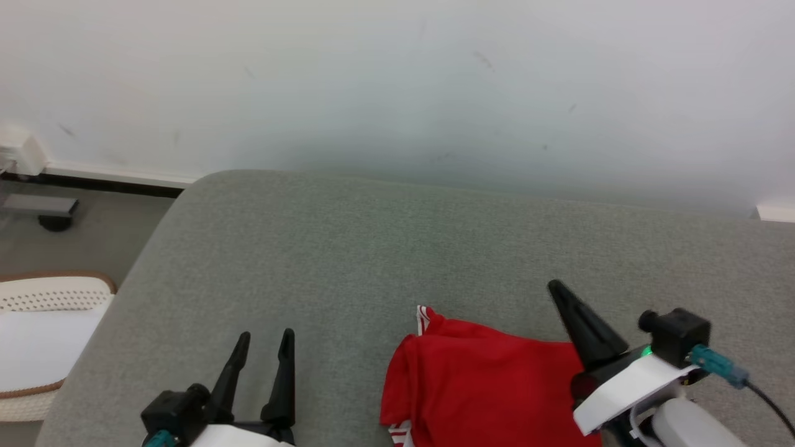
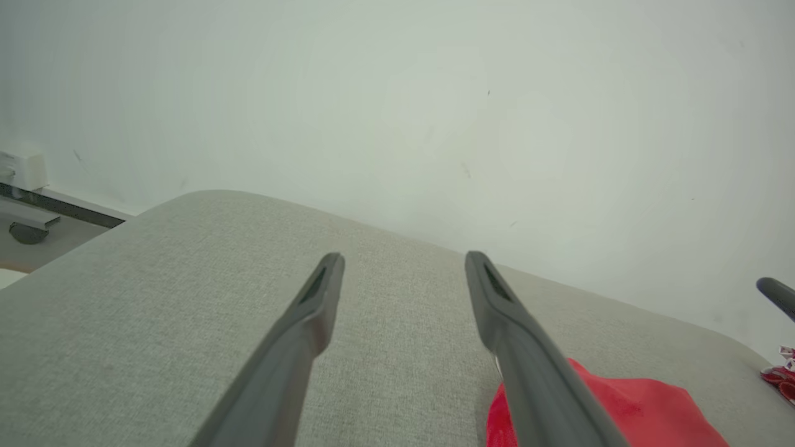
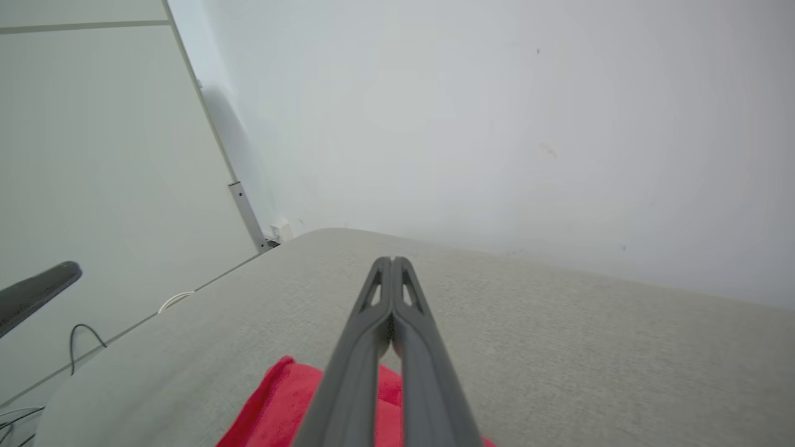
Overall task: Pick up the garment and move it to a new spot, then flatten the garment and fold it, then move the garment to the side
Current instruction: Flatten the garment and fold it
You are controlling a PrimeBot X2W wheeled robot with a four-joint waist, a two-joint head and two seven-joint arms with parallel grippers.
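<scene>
The garment (image 1: 484, 385) is a red shirt with white-striped trim, lying bunched on the grey cushioned surface (image 1: 348, 248) at the lower middle of the head view. My right gripper (image 1: 556, 288) is shut with nothing in it and hovers over the garment's right edge, fingers pointing up and left. In the right wrist view the right gripper (image 3: 392, 262) has its fingers pressed together above the red cloth (image 3: 279, 403). My left gripper (image 1: 266, 338) stands open over bare cushion, left of the garment. The left wrist view shows the left gripper (image 2: 404, 257) spread wide, the garment (image 2: 627, 410) at lower right.
A white wall (image 1: 397, 81) rises just behind the cushion's far edge. Off the cushion's left side, on the floor, stands a white perforated basket (image 1: 43, 335), with a wheeled base (image 1: 49, 214) farther back. Cables (image 3: 81, 335) lie on the floor in the right wrist view.
</scene>
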